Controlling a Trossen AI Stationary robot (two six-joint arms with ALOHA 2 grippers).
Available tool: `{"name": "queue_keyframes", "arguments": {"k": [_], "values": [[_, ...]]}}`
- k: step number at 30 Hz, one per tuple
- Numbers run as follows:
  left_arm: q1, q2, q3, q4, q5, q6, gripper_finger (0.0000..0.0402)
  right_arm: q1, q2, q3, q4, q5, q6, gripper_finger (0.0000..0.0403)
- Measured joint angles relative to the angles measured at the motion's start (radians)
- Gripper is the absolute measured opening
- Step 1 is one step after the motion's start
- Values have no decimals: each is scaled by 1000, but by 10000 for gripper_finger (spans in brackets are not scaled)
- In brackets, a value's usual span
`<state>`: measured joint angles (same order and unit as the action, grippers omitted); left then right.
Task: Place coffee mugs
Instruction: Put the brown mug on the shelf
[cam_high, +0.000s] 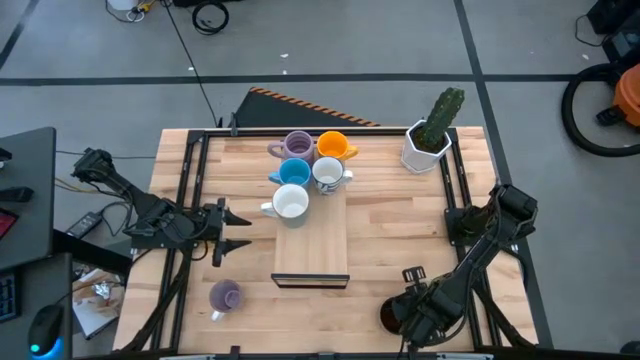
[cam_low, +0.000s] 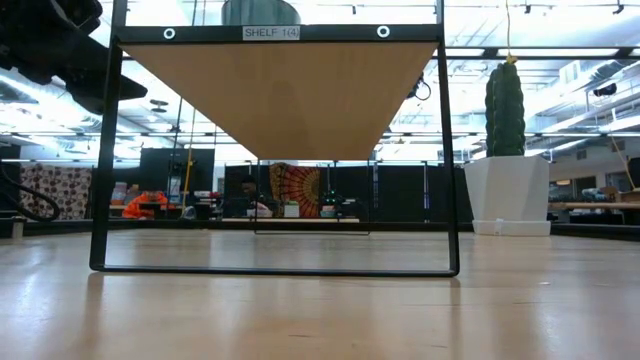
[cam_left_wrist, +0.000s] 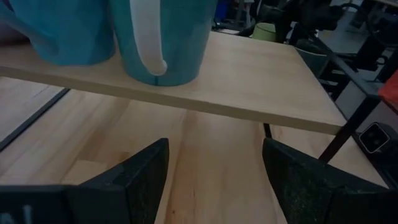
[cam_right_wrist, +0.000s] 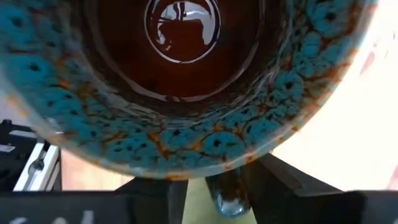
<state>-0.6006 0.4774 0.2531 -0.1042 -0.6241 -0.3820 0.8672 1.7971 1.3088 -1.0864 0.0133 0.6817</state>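
Wood table (cam_high: 400, 215): dark brown mug (cam_right_wrist: 186, 81), teal-speckled rim.

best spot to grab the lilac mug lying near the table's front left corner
The lilac mug lies on its side, mouth toward the right, handle at its front. Likely best: come straight down and pinch across the round body near the rim, clear of the handle. The left gripper, open, waits closest.

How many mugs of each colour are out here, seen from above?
lilac mugs: 2
white mugs: 2
blue mug: 1
orange mug: 1
dark brown mug: 1
Total: 7 mugs
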Motion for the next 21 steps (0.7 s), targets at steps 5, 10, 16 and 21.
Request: {"name": "queue_keyframes", "arguments": {"k": [5, 10, 16, 21], "values": [[0, 0, 0, -2, 0, -1, 265, -17, 0, -34, 76, -27, -4, 105], [0, 0, 0, -2, 0, 0, 265, -32, 0, -39, 94, -44, -5, 58], [0, 0, 0, -3, 1, -6, 265, -55, 0, -39, 80, -36, 6, 52], [0, 0, 0, -3, 1, -7, 265, -74, -12, -41, 10, -7, 26, 52]]}}
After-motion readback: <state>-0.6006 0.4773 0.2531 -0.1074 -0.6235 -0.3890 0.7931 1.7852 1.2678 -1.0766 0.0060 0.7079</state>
